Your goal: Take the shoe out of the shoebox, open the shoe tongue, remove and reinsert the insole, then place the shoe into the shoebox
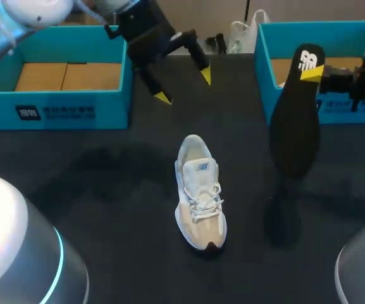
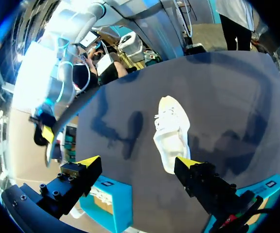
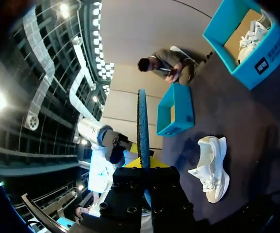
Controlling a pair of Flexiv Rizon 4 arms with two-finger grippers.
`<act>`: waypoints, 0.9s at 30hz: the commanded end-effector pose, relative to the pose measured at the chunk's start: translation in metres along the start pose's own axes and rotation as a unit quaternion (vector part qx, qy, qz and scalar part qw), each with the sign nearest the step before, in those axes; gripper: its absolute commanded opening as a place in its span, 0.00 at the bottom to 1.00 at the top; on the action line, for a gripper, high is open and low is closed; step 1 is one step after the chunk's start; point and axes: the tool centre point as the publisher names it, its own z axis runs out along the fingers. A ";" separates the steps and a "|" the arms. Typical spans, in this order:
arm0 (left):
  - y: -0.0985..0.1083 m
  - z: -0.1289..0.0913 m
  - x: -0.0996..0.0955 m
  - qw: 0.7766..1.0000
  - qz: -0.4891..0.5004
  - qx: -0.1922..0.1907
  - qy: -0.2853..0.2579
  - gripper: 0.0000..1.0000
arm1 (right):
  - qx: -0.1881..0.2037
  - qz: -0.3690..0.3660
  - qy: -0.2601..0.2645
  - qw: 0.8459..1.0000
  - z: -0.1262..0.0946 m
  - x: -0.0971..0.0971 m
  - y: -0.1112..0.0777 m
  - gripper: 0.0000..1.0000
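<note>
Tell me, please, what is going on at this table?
The right gripper is shut on the black insole, holding it up above the table. The white shoe lies on the table, between the left shoebox and the right shoebox. The left gripper hangs open, holding nothing.

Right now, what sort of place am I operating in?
Probably a robot lab test bench, not a shop: a dark table, two teal shoeboxes at its far corners, one white shoe staged mid-table, and the right gripper holding a black insole.
</note>
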 end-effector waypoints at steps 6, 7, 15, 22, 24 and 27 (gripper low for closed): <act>-0.020 -0.018 0.008 0.987 0.019 -0.006 -0.156 1.00 | 0.060 0.005 0.002 0.998 0.034 -0.006 0.047 0.00; -0.021 -0.018 0.007 0.987 0.020 -0.006 -0.158 1.00 | 0.062 0.006 0.002 0.998 0.036 -0.007 0.049 0.00; -0.031 -0.017 0.001 0.985 0.030 -0.005 -0.171 1.00 | 0.089 0.004 0.001 0.996 0.058 -0.005 0.065 0.00; -0.034 -0.016 -0.002 0.987 0.023 -0.008 -0.161 1.00 | 0.091 0.024 -0.013 0.995 0.070 -0.009 0.068 0.00; -0.034 -0.016 -0.002 0.987 0.023 -0.008 -0.161 1.00 | 0.091 0.024 -0.013 0.995 0.070 -0.009 0.068 0.00; -0.034 -0.016 -0.002 0.987 0.023 -0.008 -0.161 1.00 | 0.091 0.024 -0.013 0.995 0.070 -0.009 0.068 0.00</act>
